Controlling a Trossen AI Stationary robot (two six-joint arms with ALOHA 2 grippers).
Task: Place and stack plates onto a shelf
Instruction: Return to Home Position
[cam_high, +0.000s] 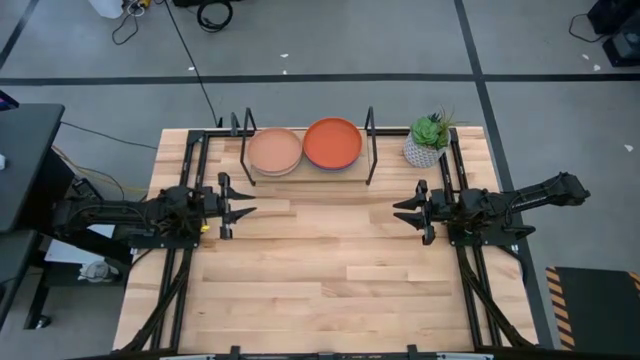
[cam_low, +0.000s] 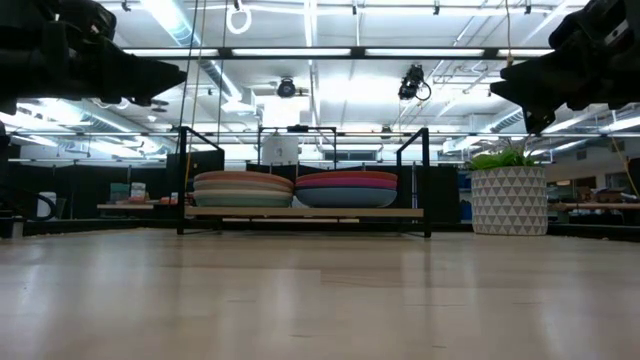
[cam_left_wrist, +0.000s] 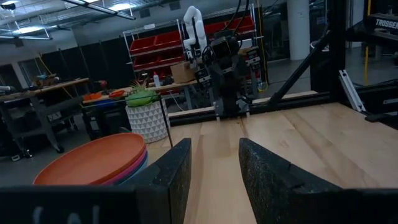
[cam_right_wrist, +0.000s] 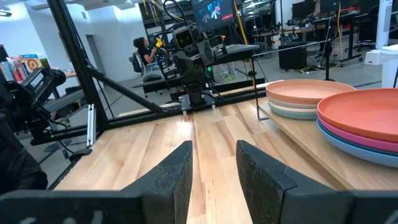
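I see the big wood table (cam_high: 320, 290), then the shelf (cam_high: 310, 172) behind the gap between my claws, its brown-topped pile of plates (cam_high: 275, 151) nearer my left claw (cam_high: 245, 209), its orange-topped pile of plates (cam_high: 332, 143) nearer my right claw (cam_high: 400, 211), both claws a little open, holding nothing.

Upper centre of the high view, the low wooden shelf (cam_high: 310, 176) bears two flat plate stacks side by side: tan-topped stack (cam_high: 275, 151) left, orange-topped stack (cam_high: 332, 143) right.

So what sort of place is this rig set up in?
Most likely a robotics lab or workshop: racks of red bins, a white robot arm and cluttered workbenches stand in the room behind.
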